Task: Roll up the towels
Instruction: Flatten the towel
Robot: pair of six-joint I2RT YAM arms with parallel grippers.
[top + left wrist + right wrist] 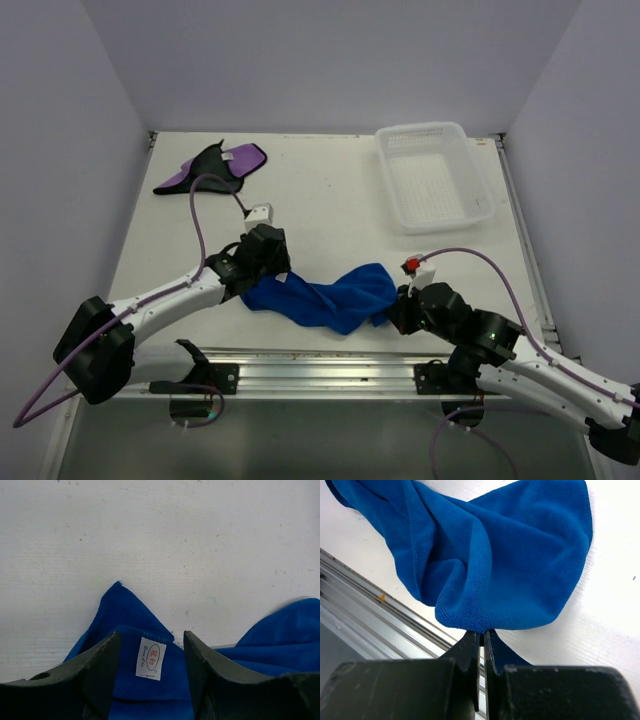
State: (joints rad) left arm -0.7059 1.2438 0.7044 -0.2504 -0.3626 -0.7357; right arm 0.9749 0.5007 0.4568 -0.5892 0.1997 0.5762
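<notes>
The purple towel (215, 165) lies flat at the far left of the white table (330, 210). Its long axis slants from near-left to far-right, and a black side is folded over part of the purple.

Nearer, the left gripper (151, 636) is down over the left end of the blue towel (325, 293). Its dark fingers (100, 665) stand moderately apart on either side of the cloth, not pinching it. Between them sits a small white sewn-in label (151, 658) with red print. Just beyond the fingers, a pointed corner of the towel aims away across the bare table.

The blue towel is on the near middle of the table, just past the aluminium rail (330, 365). Its long axis runs left to right, roughly parallel to the near edge, from one gripper to the other. It is bunched rather than flat: a narrow, twisted left part sags toward the rail and then widens into a rounded lobe on the right. The right wrist view shows a soft, fine-looped pile, deep folds and a stitched hem.

The right gripper (482, 636) is closed tight on the lower edge of that lobe, with a sliver of blue caught between its black fingers.

At the far right stands a white plastic mesh basket (422, 129), rectangular and well apart from both towels.
</notes>
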